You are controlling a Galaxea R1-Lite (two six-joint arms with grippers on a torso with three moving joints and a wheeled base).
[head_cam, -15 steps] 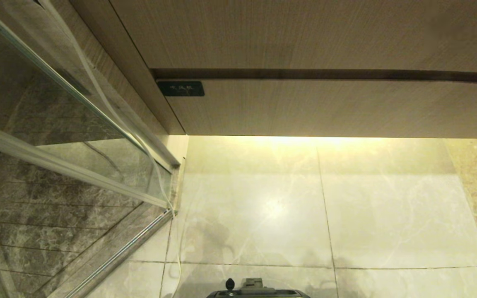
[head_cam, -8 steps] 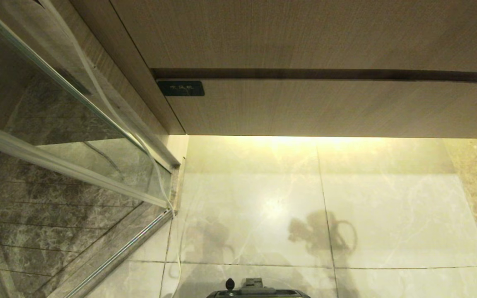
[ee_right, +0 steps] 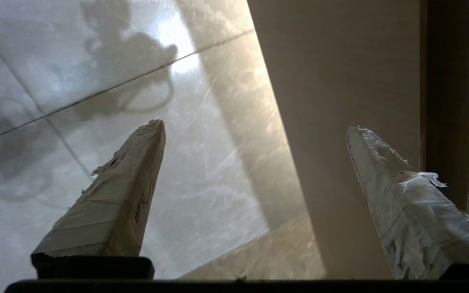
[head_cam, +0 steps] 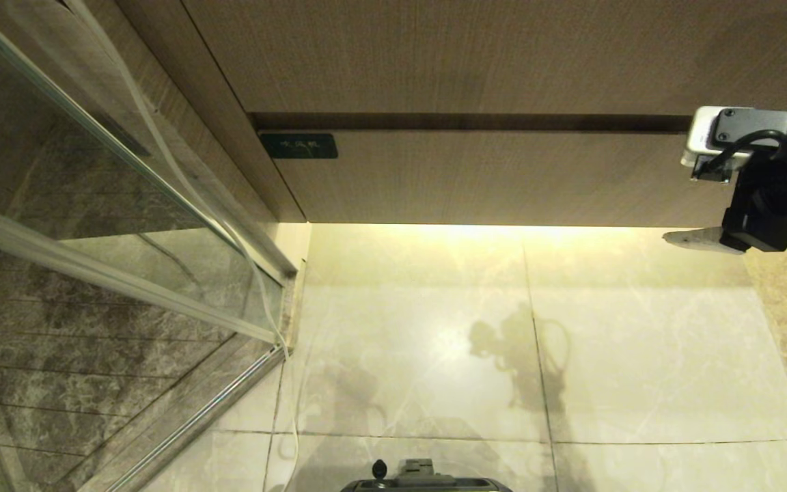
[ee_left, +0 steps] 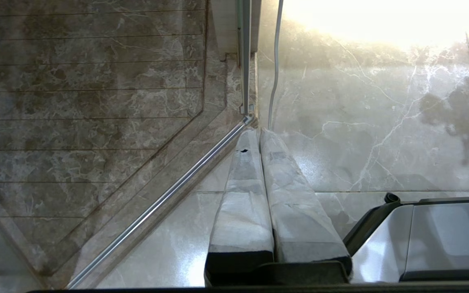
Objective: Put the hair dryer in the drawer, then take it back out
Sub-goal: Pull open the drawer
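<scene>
One drawer (head_cam: 503,178) sits closed under a taller wood panel (head_cam: 468,55); no hair dryer shows. Two end effectors: the right end effector (ee_right: 255,130) hangs before the drawer's right end, fingers spread wide, holding nothing; the left end effector (ee_left: 259,134) is parked over the floor (head_cam: 434,342), fingers pressed together.

The closed drawer (head_cam: 489,179) front is blocking entry, while the marble floor (head_cam: 434,342) below is lying bare and a glass shower door (head_cam: 93,225) is hemming the left.
</scene>
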